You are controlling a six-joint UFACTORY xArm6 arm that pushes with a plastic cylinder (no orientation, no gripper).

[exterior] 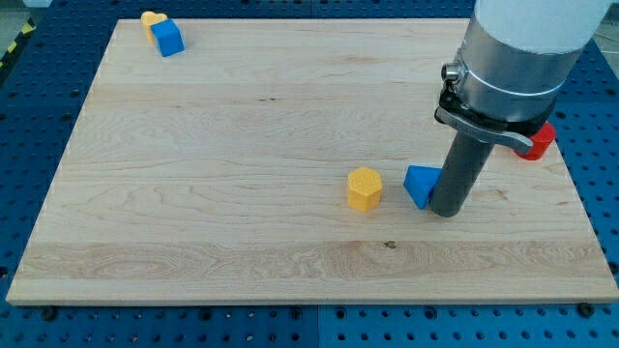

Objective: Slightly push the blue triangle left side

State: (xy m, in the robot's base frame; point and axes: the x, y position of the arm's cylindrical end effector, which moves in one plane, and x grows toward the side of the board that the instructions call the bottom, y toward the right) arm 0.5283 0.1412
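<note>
The wooden desk [242,193] filled most of the view, a pale board lying on a blue perforated surface [39,116]. My arm [517,58] came down from the view's top right, a wide grey cylinder ending in a dark rod [459,169]. I carried no end effector that could spread or pinch, only that rod, so there was nothing to report as spread or pressed together. My tip [447,212] rested on the desk right against the blue triangle [420,184], on the triangle's right side as the view has it, and appeared to touch it. The blue triangle sat in the desk's right half, a little below its middle height. Just to the left of the blue triangle, apart from it by a narrow gap, stood the yellow hexagonal block [365,188]. A red block [542,140], its shape partly hidden by my arm, lay to the upper right of the blue triangle near the desk's right edge. Far to the upper left of the blue triangle, near the desk's top-left corner, a blue cube [168,39] touched a smaller yellow block [151,18] whose shape I could not make out.
</note>
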